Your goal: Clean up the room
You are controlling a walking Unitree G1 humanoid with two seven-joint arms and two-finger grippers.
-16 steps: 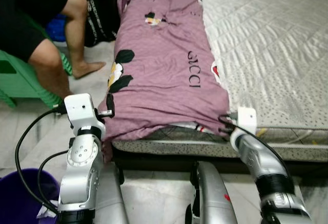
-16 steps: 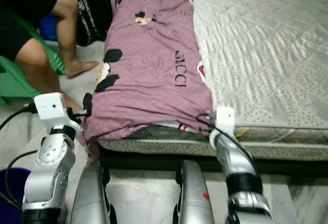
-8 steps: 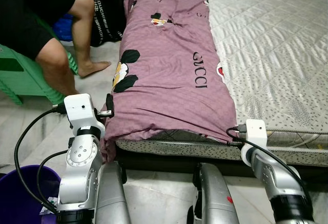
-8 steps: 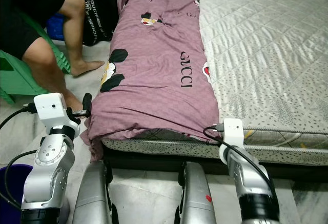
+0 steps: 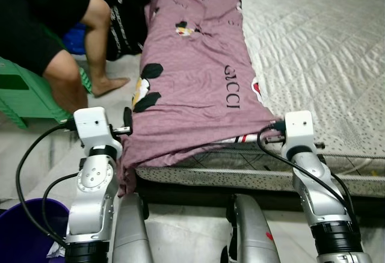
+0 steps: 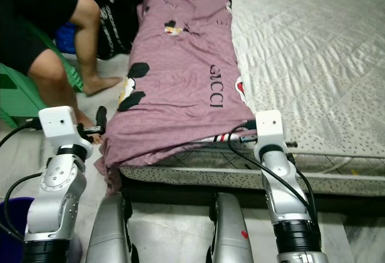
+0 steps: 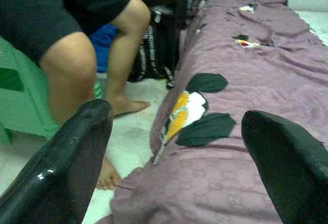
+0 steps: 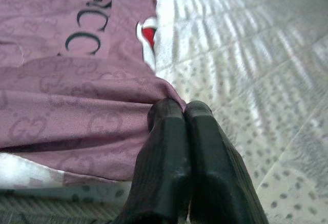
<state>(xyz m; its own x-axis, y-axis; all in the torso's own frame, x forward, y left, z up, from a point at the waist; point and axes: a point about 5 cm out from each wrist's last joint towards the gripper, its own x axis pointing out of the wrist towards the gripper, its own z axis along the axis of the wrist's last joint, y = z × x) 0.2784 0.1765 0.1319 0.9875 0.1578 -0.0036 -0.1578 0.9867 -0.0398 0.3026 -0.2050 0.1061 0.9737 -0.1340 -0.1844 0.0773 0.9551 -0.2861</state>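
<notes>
Bed (image 5: 325, 46): quilted mattress bare along its right side.
Blanket (image 5: 192, 82): purple, lying along the bed's left edge, one corner lifted at the foot edge.
Right gripper (image 8: 182, 112): fingers pressed together, pinching that corner.
Left gripper (image 7: 177, 131): fingers spread, beside the blanket's left hanging edge, gripping nothing.
Risk: a one-sided pull may drag the blanket crooked, or the thin pinch may slip.
Person (image 5: 54, 28): seated near the bed's left side; a swinging left arm might brush a leg.

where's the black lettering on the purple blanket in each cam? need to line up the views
Left eye view: black lettering mid-frame, on the purple blanket near its edge beside the mattress.
Right eye view: lettering mid-frame, just above the right claw.
Left wrist view: not in it; blanket seen past the open left claw.
Right wrist view: lettering beyond the shut right claw.
Shared landmark: blanket's black-leaf flower, except in the right wrist view.
</notes>
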